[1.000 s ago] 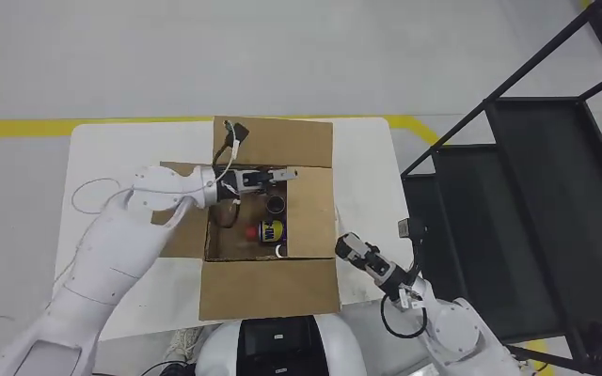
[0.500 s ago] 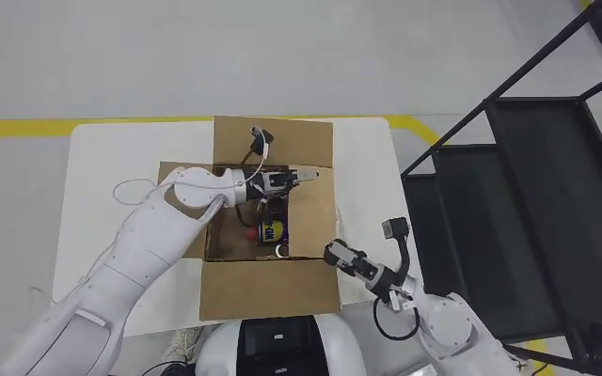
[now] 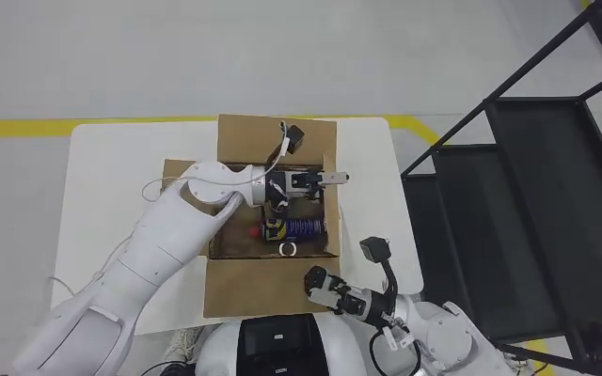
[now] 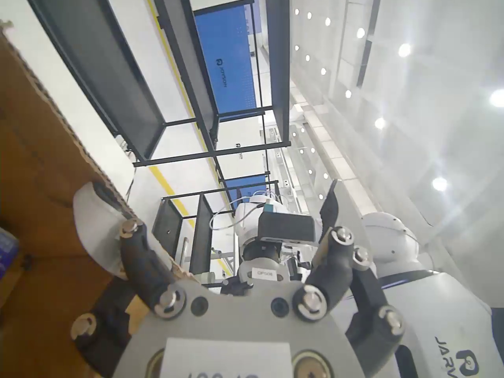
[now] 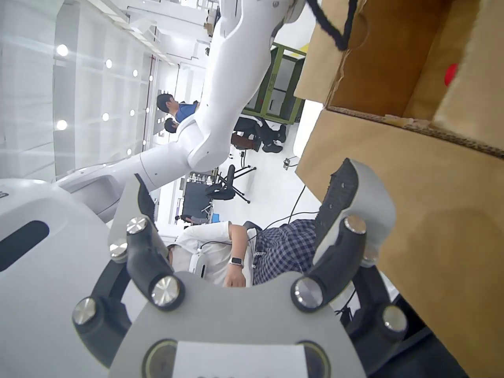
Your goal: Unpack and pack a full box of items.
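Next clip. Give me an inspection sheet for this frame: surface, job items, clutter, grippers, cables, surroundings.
Surface: white table, carrying the box.
Job's things: cardboard box, flaps open; inside it a blue-and-yellow spray can with a red cap and a ring-shaped item.
Clutter: nothing seen.
Grippers: left gripper open, at the box's right side, one finger against a cardboard edge; right gripper open, beside the near flap's right corner.
Cables: cable looped at the left wrist, above the box.
Surroundings: black metal rack right of the table; yellow floor line behind it.
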Controlling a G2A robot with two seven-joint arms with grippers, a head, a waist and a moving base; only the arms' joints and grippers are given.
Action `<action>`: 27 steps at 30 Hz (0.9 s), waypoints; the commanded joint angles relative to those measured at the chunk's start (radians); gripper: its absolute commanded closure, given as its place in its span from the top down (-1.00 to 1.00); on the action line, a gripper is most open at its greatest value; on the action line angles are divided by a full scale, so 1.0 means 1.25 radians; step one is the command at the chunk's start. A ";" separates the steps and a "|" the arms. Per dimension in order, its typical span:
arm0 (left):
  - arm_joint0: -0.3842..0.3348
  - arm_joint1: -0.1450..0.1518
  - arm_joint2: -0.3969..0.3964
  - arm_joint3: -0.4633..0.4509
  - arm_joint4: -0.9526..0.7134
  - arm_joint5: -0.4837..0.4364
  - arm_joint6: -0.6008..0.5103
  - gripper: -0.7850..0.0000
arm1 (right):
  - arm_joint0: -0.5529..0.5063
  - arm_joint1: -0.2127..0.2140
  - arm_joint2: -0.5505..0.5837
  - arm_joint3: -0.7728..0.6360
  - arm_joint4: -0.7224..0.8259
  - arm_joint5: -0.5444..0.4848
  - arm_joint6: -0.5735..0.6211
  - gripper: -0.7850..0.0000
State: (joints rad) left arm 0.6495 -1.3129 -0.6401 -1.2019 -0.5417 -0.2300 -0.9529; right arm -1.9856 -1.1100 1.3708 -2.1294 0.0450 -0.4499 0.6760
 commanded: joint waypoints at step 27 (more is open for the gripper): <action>0.382 0.144 -0.575 -0.266 -0.061 -0.015 -0.111 1.00 | 0.005 -0.024 0.057 0.073 -0.022 0.328 -0.477 1.00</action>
State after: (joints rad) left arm 1.0774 -1.1404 -1.3112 -1.5114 -0.6114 -0.2510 -1.0953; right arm -2.0062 -1.1381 1.4540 -2.0503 0.0227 -0.0906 0.0881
